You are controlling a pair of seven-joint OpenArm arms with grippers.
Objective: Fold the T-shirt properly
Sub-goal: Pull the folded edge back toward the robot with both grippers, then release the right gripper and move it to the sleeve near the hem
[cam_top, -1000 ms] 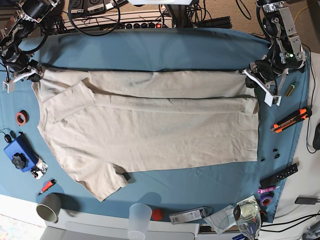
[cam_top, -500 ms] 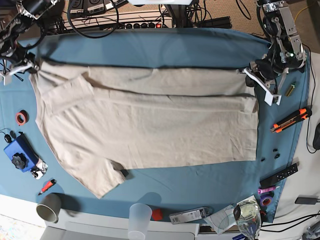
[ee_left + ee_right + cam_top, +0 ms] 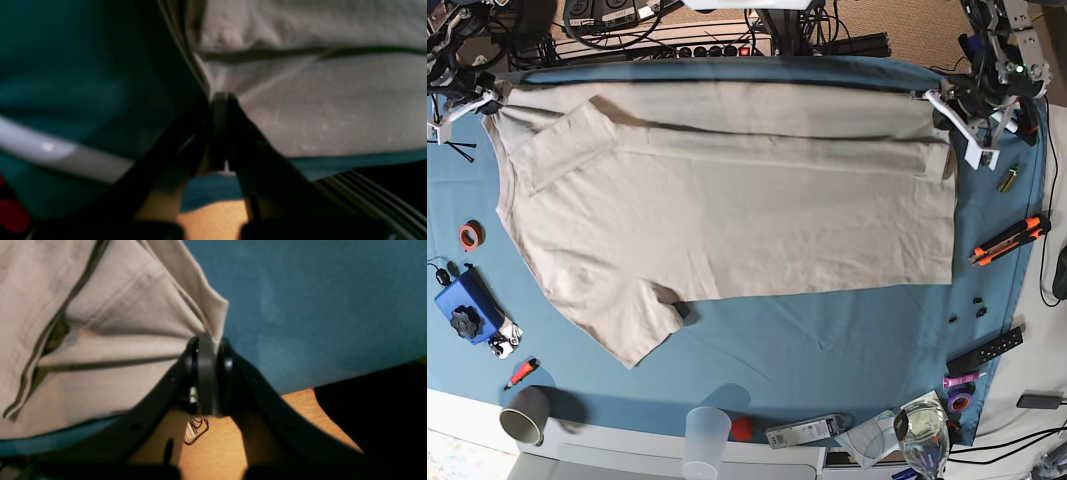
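Observation:
The beige T-shirt point(image 3: 727, 200) lies spread over the blue table cloth point(image 3: 827, 340), one long edge folded over and pulled to the far side. My left gripper point(image 3: 942, 105), on the base view's right, is shut on the shirt's far right corner; the left wrist view shows the closed jaws pinching the fabric point(image 3: 300, 110) at the gripper point(image 3: 218, 100). My right gripper point(image 3: 482, 100), on the base view's left, is shut on the far left corner near the sleeve; the right wrist view shows it point(image 3: 206, 343) clamping the bunched cloth point(image 3: 116, 333).
Along the left edge lie a red tape roll point(image 3: 469, 236), a blue device point(image 3: 465, 308) and a red tool point(image 3: 519, 372). Cups point(image 3: 525, 414) point(image 3: 707, 436) stand at the front. An orange cutter point(image 3: 1007, 240), a black remote point(image 3: 984, 350) and a glass point(image 3: 924, 432) sit at the right.
Both grippers have moved toward the table's far side, dragging the shirt's held edge with them. The whole shirt has slid away from the front edge and pulled flatter.

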